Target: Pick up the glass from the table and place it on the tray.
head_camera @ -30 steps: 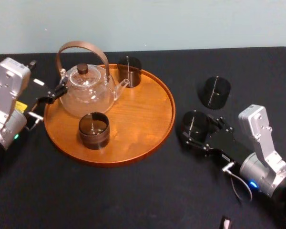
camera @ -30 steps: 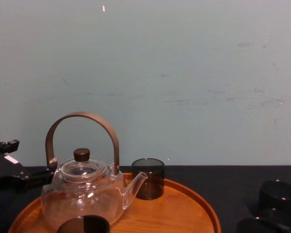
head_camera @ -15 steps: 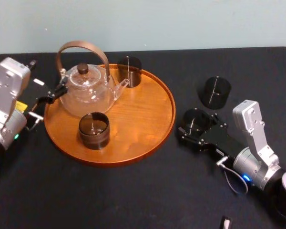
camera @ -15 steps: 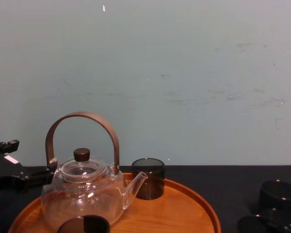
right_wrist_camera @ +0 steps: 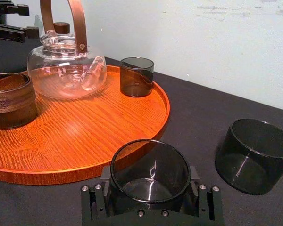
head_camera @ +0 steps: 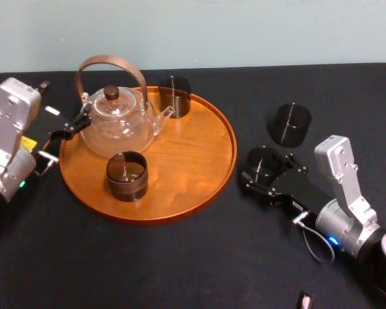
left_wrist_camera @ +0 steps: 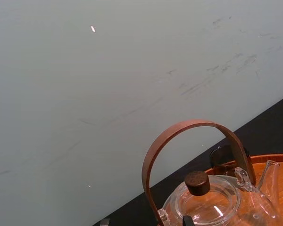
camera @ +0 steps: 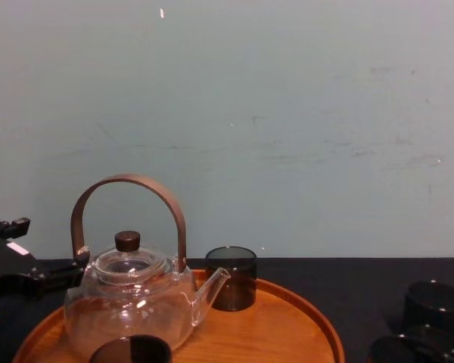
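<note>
With the glass point(right_wrist_camera: 149, 165) between its open fingers, the right end effector point(head_camera: 265, 170) is low over the surface point(head_camera: 180, 257), just right of the tray point(head_camera: 196, 151) rim. A second glass point(head_camera: 289, 123) stands near, farther back. The tray's right half is bare at the front. The left end effector point(head_camera: 65, 132) rests by the tray's left edge.

There was one black surface point(head_camera: 180, 257). On it sat one round wooden tray point(head_camera: 199, 174). There was one clear teapot point(head_camera: 119, 125). It had one brown handle and one dark knob. There were three dark glasses: the tray glass point(head_camera: 174, 96), the near glass point(head_camera: 264, 164) and the far glass point(head_camera: 289, 122). There was one brown cup point(head_camera: 127, 175). There were two robot arms: the left arm point(head_camera: 13, 129) and the right arm point(head_camera: 344, 187).
</note>
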Robot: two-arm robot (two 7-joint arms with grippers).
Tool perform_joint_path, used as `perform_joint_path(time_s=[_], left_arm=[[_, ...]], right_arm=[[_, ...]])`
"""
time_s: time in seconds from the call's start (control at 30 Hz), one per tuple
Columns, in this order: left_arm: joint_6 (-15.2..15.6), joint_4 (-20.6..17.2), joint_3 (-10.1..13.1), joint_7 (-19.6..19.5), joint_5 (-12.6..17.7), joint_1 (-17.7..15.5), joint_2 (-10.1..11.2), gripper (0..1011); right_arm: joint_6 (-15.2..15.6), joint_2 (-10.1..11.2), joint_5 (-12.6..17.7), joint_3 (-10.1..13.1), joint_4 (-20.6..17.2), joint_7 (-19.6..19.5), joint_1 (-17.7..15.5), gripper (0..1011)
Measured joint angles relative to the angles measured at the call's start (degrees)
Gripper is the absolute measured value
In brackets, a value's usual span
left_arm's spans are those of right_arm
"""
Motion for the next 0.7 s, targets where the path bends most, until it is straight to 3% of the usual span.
perform_joint_path(time_s=[0.17,0.7], left_arm=[[0.0,0.0,0.0,0.0,0.0,0.0,0.0,1001],[0.0,0.0,0.0,0.0,0.0,0.0,0.0,1001]], right_arm=[[0.0,0.0,0.0,0.0,-0.1,0.0,0.0,908],[0.1,0.1,0.1,0.0,-0.2,-0.1,-0.1,908]])
